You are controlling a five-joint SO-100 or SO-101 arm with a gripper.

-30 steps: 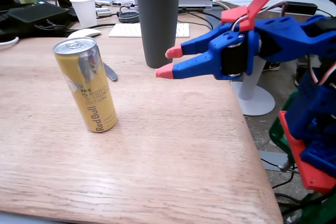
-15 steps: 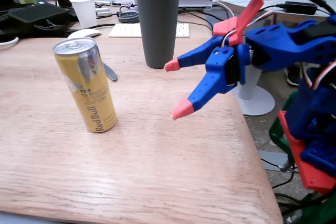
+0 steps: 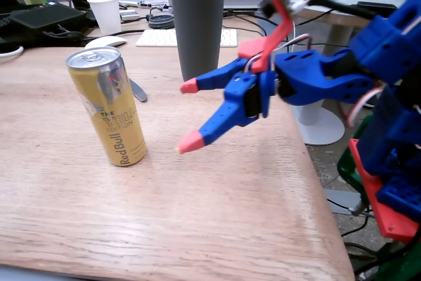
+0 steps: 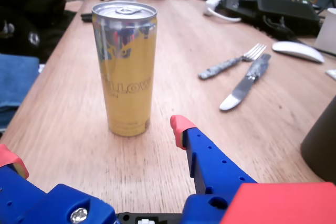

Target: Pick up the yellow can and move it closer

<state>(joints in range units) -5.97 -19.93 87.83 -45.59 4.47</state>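
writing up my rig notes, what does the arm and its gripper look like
The arm is blue printed plastic with red parts near its base. The gripper has two tapered blue fingers with pink-red tips, a red bracket above it, and thin cables; small holes dot one finger in the wrist view.

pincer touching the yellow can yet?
Apart. The wrist view shows bare table between the open pincer and the yellow can.

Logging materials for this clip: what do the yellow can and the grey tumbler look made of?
Yellow can: apparently aluminium, glossy yellow print, bare silver lid with pull tab mirroring light. Grey tumbler: matte, uniform dark grey without glare; probably plastic or ceramic, unclear which.
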